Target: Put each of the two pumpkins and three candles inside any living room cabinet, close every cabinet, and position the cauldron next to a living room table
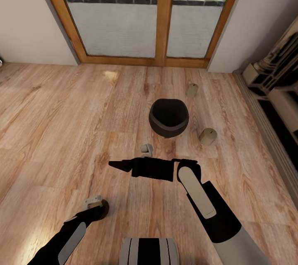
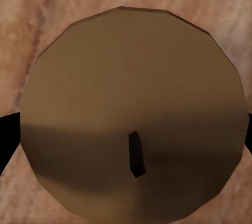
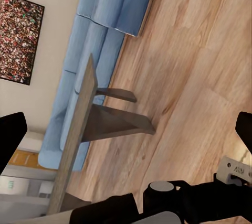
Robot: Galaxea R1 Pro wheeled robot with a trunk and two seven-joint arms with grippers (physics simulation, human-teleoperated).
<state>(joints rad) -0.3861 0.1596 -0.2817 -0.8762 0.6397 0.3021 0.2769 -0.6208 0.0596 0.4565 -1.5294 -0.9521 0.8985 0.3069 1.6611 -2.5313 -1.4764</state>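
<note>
The black cauldron [image 1: 168, 118] stands upright on the wooden floor ahead of me. Two beige candles rest near it, one behind it to the right [image 1: 192, 90] and one beside it on the right [image 1: 207, 136]. A third candle [image 2: 131, 77] shows wick-up in the left wrist view, with dark fingers [image 2: 6, 140] at both its sides. My left gripper [image 1: 99, 208] points down at the floor, open around that candle. My right gripper [image 1: 115, 165] reaches leftward in front of the cauldron, open and holding nothing. In the right wrist view, the grey table [image 3: 79, 124] is seen edge-on. No pumpkin is in view.
Wood-framed glass doors [image 1: 161, 16] close off the far side. A dark and cream unit [image 1: 273, 91] runs along the right wall. A blue sofa [image 3: 100, 24] stands behind the table. Open floor spreads to the left.
</note>
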